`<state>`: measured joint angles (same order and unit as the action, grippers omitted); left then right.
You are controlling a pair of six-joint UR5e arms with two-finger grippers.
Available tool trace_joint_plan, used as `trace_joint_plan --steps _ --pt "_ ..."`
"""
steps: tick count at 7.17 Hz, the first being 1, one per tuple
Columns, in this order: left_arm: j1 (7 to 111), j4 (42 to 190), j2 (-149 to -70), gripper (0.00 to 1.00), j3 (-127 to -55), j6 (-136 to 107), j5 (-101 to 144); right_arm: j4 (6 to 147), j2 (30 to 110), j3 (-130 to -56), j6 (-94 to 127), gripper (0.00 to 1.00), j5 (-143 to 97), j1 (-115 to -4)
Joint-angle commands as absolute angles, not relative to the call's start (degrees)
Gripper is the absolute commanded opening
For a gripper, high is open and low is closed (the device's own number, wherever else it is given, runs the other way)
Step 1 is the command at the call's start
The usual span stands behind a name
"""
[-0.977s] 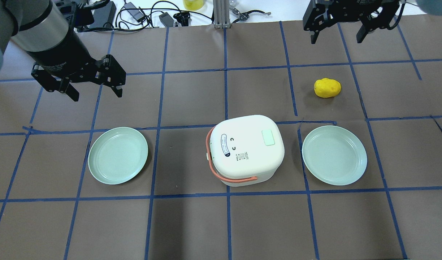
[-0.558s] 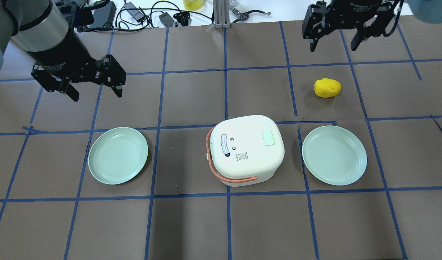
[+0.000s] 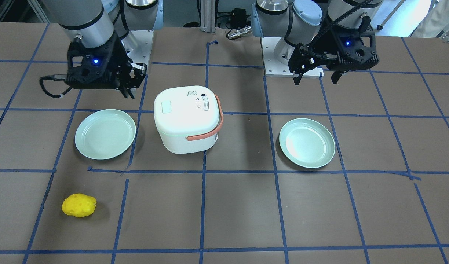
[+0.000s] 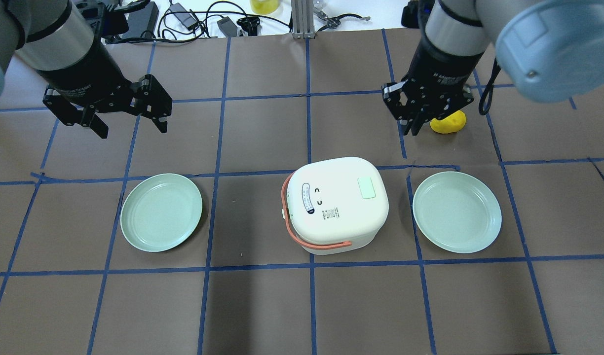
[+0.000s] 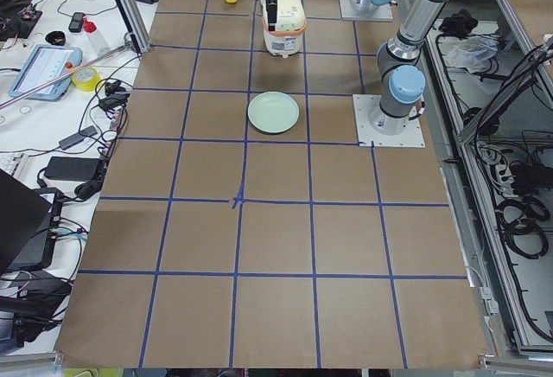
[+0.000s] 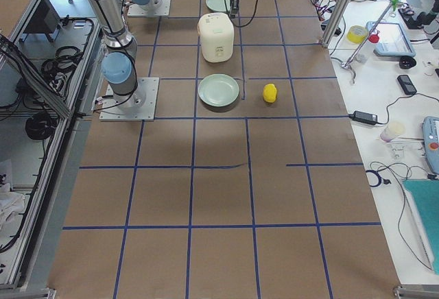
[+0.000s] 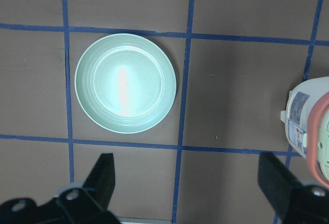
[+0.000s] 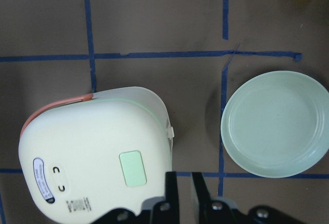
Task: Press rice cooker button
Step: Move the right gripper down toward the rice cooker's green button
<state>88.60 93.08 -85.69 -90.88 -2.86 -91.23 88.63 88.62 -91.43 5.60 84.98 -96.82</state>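
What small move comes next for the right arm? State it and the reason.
Probably shift the right gripper until its closed fingertips sit over the pale green button on the rice cooker lid, before pressing down. The wrist view shows the button left of the fingertips; overhead, the gripper hovers beyond the cooker, not above it.

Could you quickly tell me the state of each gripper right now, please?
Left gripper: open, holding nothing.
Right gripper: shut, holding nothing.

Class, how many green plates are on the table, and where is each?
2. The left plate lies on the robot's left of the rice cooker; the right plate lies on its other side. None seems hidden.
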Motion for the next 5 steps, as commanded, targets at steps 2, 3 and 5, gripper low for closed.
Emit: trace_joint_plan --steps 2,3,5 --pt "88.6 93.1 -85.7 1.00 -90.9 -2.8 -91.2 97.3 88.5 -101.4 5.6 0.12 85.3 -102.6" --pt "88.6 93.1 -85.7 1.00 -90.9 -2.8 -91.2 99.3 88.5 -102.9 5.5 0.12 85.3 -102.6" --pt "88.6 93.1 -85.7 1.00 -90.9 -2.8 -91.2 101.0 87.9 -104.8 5.5 0.12 84.8 -102.8"
